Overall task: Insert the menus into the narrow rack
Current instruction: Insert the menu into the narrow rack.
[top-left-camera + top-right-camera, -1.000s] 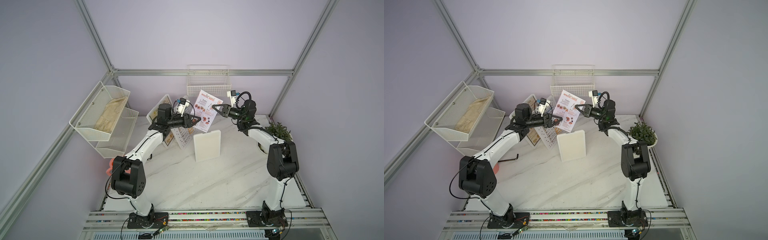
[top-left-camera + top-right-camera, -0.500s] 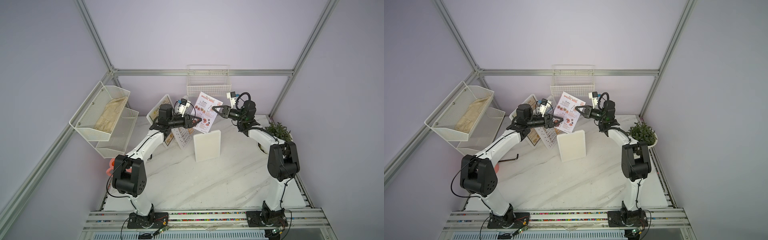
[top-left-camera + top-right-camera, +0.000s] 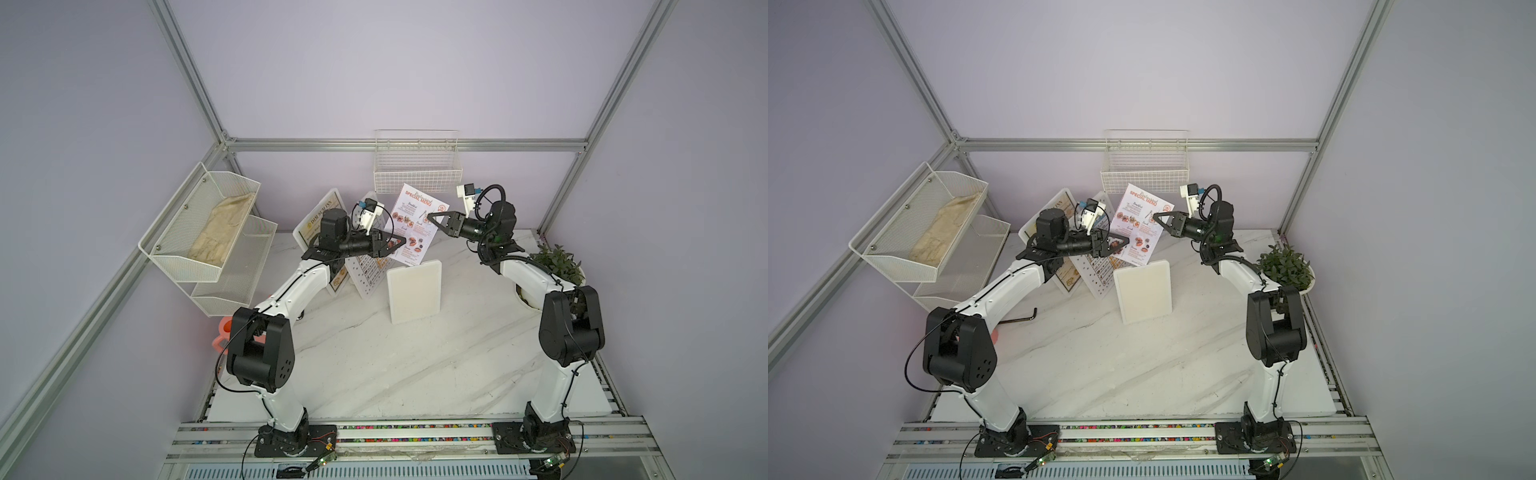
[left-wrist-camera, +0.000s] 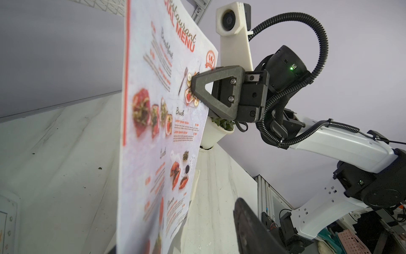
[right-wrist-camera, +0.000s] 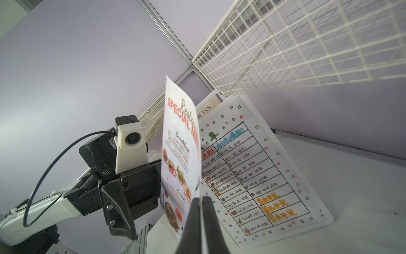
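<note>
SPECIAL MENU leaflet [image 3: 415, 224] slightly lower in right gripper [image 3: 430, 217].

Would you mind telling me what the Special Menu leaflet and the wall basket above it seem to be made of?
Special Menu leaflet: thin printed paper, perhaps laminated; it bows where the right pincer pinches its edge. Wall basket: white-coated metal wire, judging by its open welded-looking grid; plastic cannot be ruled out.
</note>
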Robot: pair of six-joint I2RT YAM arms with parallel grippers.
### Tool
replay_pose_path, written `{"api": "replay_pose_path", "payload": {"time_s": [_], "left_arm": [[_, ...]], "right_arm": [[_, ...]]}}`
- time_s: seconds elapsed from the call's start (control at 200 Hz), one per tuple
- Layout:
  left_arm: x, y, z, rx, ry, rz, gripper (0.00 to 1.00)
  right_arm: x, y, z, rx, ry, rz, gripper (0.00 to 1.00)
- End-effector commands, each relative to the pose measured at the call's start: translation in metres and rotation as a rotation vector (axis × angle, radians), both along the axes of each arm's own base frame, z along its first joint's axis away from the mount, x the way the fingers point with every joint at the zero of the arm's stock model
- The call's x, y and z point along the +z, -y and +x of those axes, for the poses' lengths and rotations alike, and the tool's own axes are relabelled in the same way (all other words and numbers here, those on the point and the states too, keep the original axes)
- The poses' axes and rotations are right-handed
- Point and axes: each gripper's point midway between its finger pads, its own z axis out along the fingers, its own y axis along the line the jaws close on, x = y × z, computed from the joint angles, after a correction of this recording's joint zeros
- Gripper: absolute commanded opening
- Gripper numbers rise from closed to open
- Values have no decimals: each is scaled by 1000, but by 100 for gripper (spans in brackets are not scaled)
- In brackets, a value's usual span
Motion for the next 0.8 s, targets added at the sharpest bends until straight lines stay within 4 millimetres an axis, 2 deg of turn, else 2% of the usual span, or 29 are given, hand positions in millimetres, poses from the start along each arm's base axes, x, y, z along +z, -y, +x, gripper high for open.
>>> {"api": "replay_pose_path", "payload": {"time_s": [0.0,0.245,0.795], "left_arm": [[19,6,-1,-26,51,-25,55],[14,10,-2,-35,39,-23,56],[16,16,-6,-61,39,-30,56]], "right_arm": [[17,5,-7,-16,41,-9,0],[12,5,-10,-8,57,-37,0],[22,13,-31,94,153,-55,0]]}}
